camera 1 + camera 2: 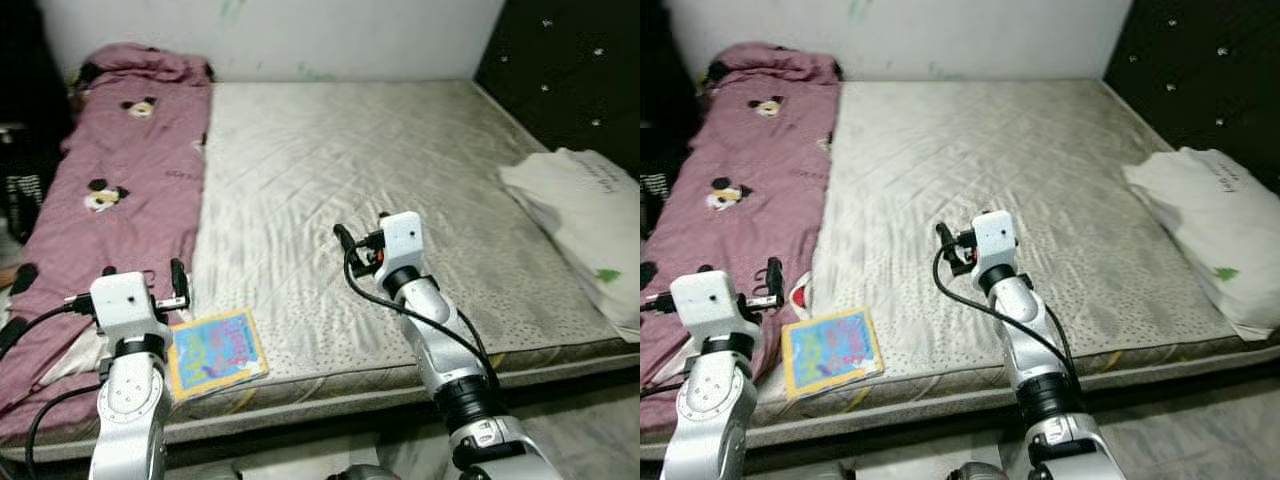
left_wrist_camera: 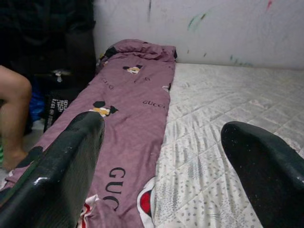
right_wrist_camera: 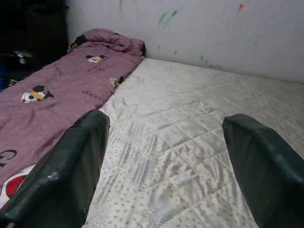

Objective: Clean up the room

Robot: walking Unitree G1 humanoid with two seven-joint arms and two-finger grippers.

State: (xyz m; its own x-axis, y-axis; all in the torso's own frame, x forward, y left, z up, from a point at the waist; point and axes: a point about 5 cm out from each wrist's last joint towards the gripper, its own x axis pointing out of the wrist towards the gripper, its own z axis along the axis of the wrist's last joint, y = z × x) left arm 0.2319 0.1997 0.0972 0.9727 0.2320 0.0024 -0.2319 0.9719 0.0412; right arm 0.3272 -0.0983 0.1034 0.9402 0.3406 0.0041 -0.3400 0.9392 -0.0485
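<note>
Nearby, a colourful book [image 1: 216, 353] lies beside the purple blanket [image 1: 110, 190] on the mattress [image 1: 400, 180].

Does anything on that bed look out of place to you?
A colourful children's book lies askew at the bare quilted mattress's near edge, beside the left gripper. The pink cartoon-print blanket is bunched along one side, and crayon-like marks streak the white wall.

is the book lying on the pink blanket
No, the book lies on the bare mattress near its front edge, beside the pink blanket, not on it.
</note>
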